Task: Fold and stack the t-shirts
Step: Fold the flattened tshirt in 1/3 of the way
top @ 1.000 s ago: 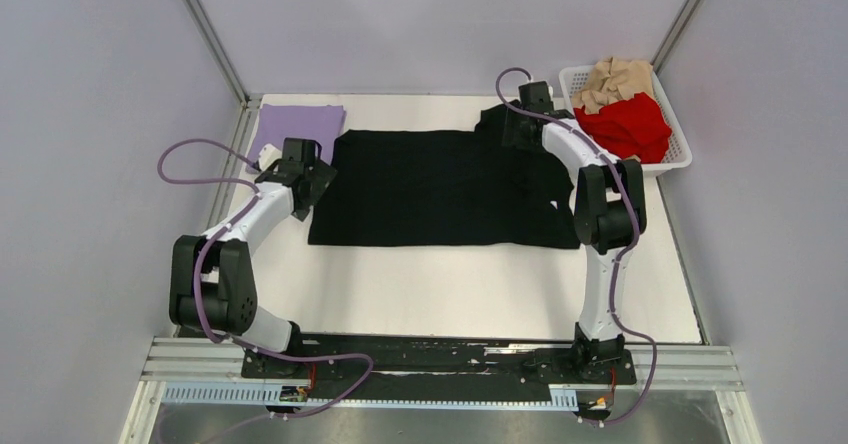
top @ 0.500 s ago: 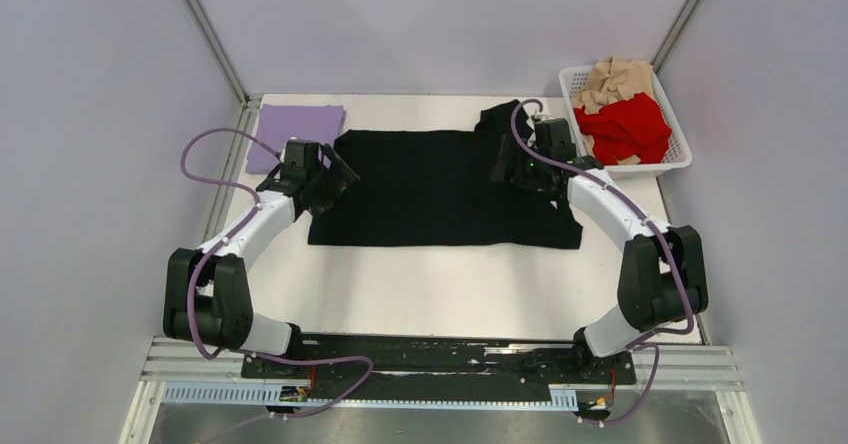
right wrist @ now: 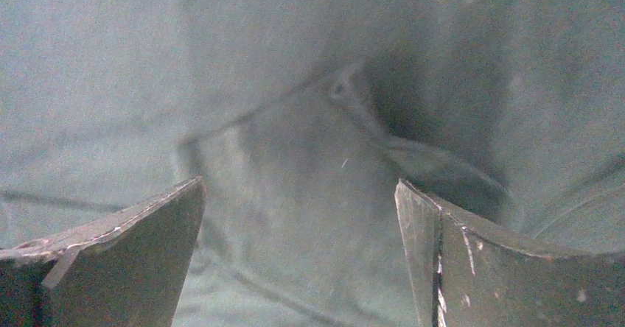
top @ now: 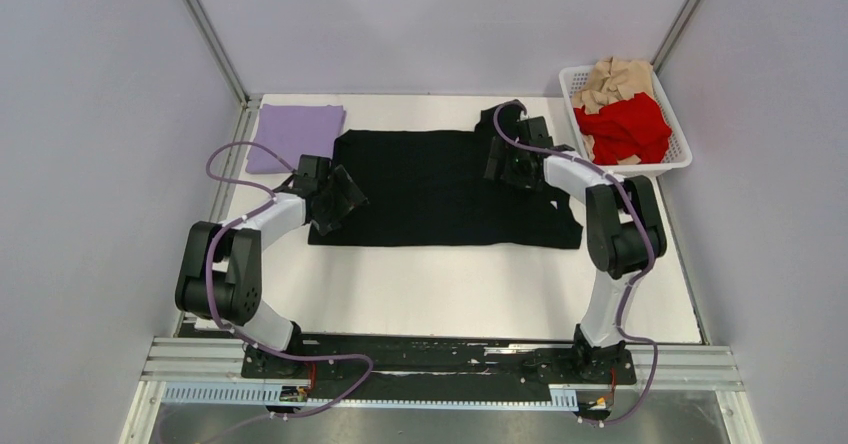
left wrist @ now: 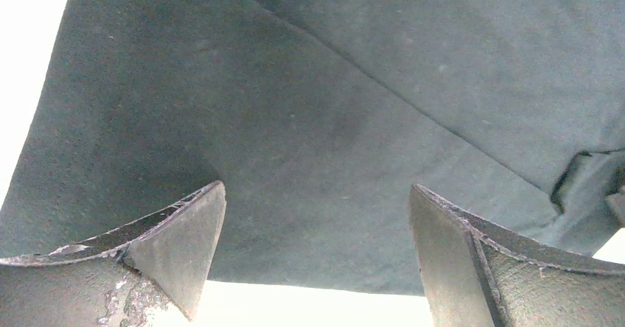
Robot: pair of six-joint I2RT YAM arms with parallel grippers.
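A large black t-shirt [top: 440,186] lies spread flat across the middle of the table, one sleeve bunched at its far right. My left gripper [top: 345,201] hovers open over the shirt's near left edge; in the left wrist view the black cloth [left wrist: 317,128] fills the frame above the pale table, nothing between the fingers [left wrist: 184,238]. My right gripper [top: 500,161] is open over the shirt's wrinkled right part [right wrist: 309,165]. A folded lavender t-shirt [top: 296,132] lies at the far left. Red [top: 625,127] and tan [top: 617,79] t-shirts sit crumpled in the basket.
A white slatted basket [top: 678,151] stands at the far right corner. Grey walls and metal posts close the table on three sides. White table surface [top: 440,294] stretches between the shirt and the arm bases.
The right gripper opened, letting go of the shirt's far right part, and drew back toward the shirt's right side. The left gripper slid nearer and rightward over the shirt's left edge.
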